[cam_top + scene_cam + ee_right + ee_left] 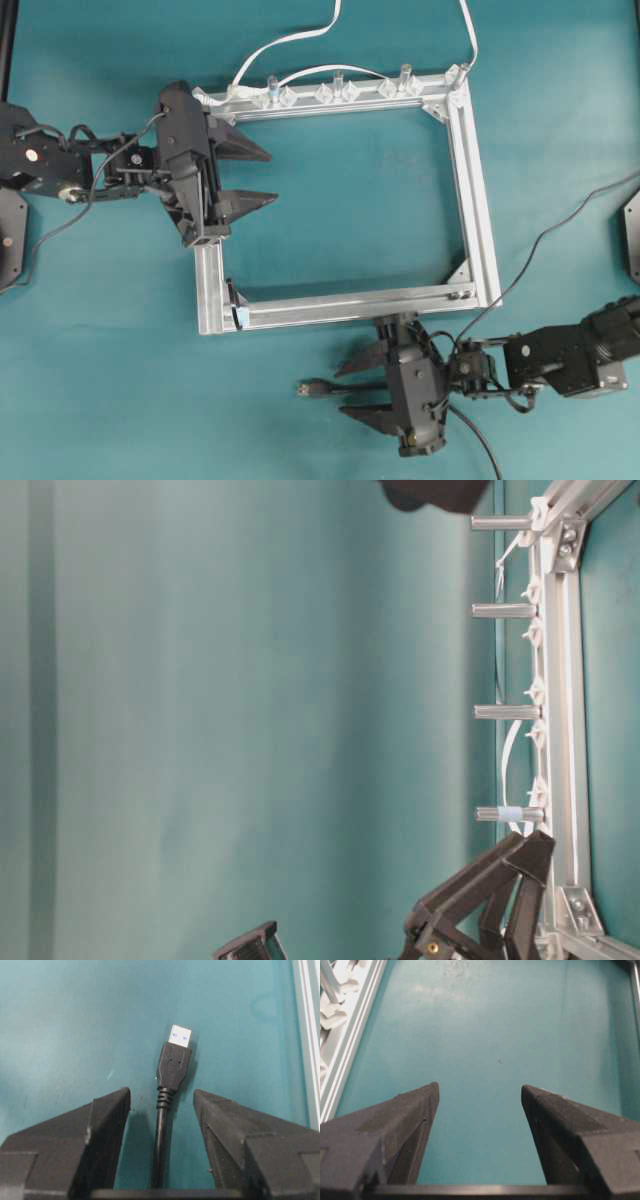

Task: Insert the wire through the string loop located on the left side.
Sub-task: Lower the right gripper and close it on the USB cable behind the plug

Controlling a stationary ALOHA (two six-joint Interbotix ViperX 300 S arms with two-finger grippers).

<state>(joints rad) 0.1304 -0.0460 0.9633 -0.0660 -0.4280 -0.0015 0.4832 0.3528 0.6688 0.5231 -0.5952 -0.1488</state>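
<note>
The wire (172,1067) is being framed between the spread fingers (105,1115) of the right gripper (362,388), its plug lying on the teal table (120,350) just beyond their tips; neither finger is seen touching it. The left gripper (255,176) is being held open and empty, inside the aluminium frame (478,200). The string loop (236,300) is sitting at the frame's near-left corner.

One camera looks straight down on the counter (100,400), taking in the whole metal frame (480,200). A second sits at counter level, turned sideways, seeing that frame's clip rail at right. Each wrist camera looks close past its own pincer fingers at the counter; the left one shares the frame's rail.
</note>
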